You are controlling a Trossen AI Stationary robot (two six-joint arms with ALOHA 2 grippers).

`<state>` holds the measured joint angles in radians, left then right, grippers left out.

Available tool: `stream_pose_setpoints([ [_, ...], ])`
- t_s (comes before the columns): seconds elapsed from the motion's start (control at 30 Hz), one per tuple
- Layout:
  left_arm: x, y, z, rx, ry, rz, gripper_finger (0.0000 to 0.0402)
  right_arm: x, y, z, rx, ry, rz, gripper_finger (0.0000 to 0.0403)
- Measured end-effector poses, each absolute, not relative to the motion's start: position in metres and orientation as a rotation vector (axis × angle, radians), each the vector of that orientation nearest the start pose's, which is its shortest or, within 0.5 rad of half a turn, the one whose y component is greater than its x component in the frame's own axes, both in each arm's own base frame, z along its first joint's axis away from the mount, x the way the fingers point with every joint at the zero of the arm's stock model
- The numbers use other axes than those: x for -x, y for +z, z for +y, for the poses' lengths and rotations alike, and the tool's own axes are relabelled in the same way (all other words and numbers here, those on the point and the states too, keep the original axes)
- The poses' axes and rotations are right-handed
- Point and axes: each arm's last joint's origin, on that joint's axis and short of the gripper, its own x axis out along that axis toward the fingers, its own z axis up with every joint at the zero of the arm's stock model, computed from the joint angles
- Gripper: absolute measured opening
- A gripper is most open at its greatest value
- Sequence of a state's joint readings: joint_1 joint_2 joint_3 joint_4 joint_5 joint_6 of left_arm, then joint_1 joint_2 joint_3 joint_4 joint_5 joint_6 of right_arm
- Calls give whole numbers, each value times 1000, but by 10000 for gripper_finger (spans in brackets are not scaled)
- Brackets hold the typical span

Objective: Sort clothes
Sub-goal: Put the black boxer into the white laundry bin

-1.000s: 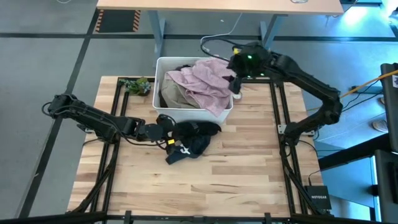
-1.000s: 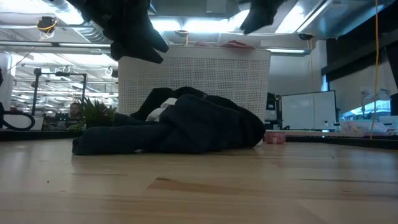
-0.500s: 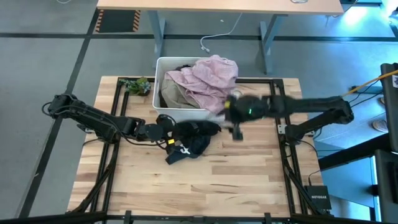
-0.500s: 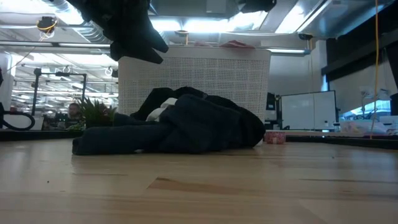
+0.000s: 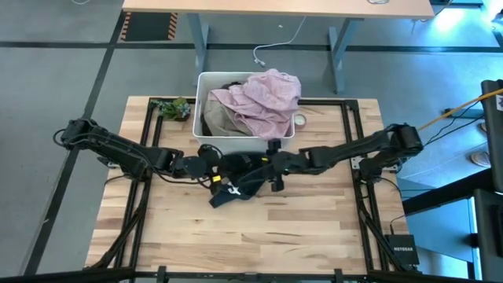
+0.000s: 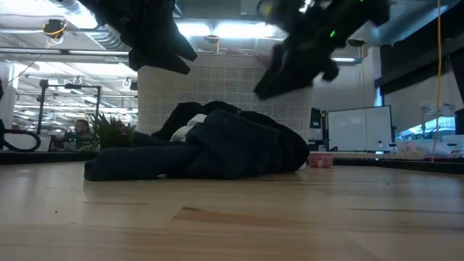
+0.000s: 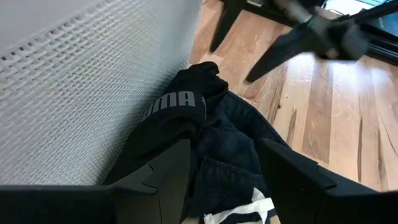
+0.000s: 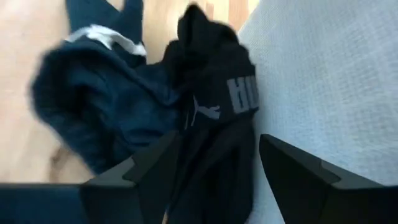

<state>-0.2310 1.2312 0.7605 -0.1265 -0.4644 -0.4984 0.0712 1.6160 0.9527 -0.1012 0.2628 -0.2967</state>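
Note:
A pile of black clothes (image 5: 240, 176) lies on the wooden table against the near wall of the white bin (image 5: 203, 79). One piece has a white logo (image 7: 177, 101), which also shows in the right wrist view (image 8: 242, 93). A pale pink garment (image 5: 263, 98) lies heaped on top of the bin, over an olive and beige one (image 5: 220, 119). My left gripper (image 5: 211, 162) is open, above the pile's left part. My right gripper (image 5: 270, 170) is open over the pile's right part, clear of it (image 6: 272, 83).
A small green plant (image 5: 174, 107) stands at the bin's left. A small round object (image 5: 300, 119) sits at the bin's right. Bare wood (image 5: 259, 236) lies between the pile and the table's near edge. A black frame (image 5: 350, 126) runs around the table.
My right gripper has swung from above the bin's far right corner toward the table's near edge and left, and down, and now hangs over the black pile. The clothes have not moved.

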Motion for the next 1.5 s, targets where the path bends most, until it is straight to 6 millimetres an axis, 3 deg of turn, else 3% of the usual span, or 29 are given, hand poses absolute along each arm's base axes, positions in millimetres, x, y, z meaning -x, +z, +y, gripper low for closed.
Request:
stream_pose_setpoints([
  [0.13, -251, 242, -46, 278, 359, 492, 186, -340, 176, 3, 383, -57, 842, 240],
  [0.27, -251, 242, -46, 276, 360, 496, 186, -349, 168, 2, 365, -38, 857, 227],
  [0.37, -250, 241, -46, 273, 362, 505, 186, -350, 167, 5, 390, -58, 876, 169],
  [0.5, -250, 240, -45, 273, 367, 509, 186, -350, 173, 6, 432, -78, 882, 38],
  [0.57, -250, 240, -45, 274, 368, 510, 186, -349, 183, 11, 447, -87, 862, 17],
  [0.7, -250, 240, -45, 273, 369, 512, 186, -343, 213, 24, 477, -105, 800, 28],
  [0.87, -250, 240, -44, 271, 369, 516, 186, -325, 263, 42, 478, -82, 669, 8],
  [1.0, -250, 240, -44, 273, 369, 514, 186, -307, 302, 45, 496, -139, 558, 20],
  [1.17, -250, 240, -45, 275, 368, 508, 186, -290, 352, 33, 551, -244, 419, 8],
  [1.5, -250, 240, -45, 272, 366, 511, 186, -274, 459, -8, 612, -430, 98, 13],
])
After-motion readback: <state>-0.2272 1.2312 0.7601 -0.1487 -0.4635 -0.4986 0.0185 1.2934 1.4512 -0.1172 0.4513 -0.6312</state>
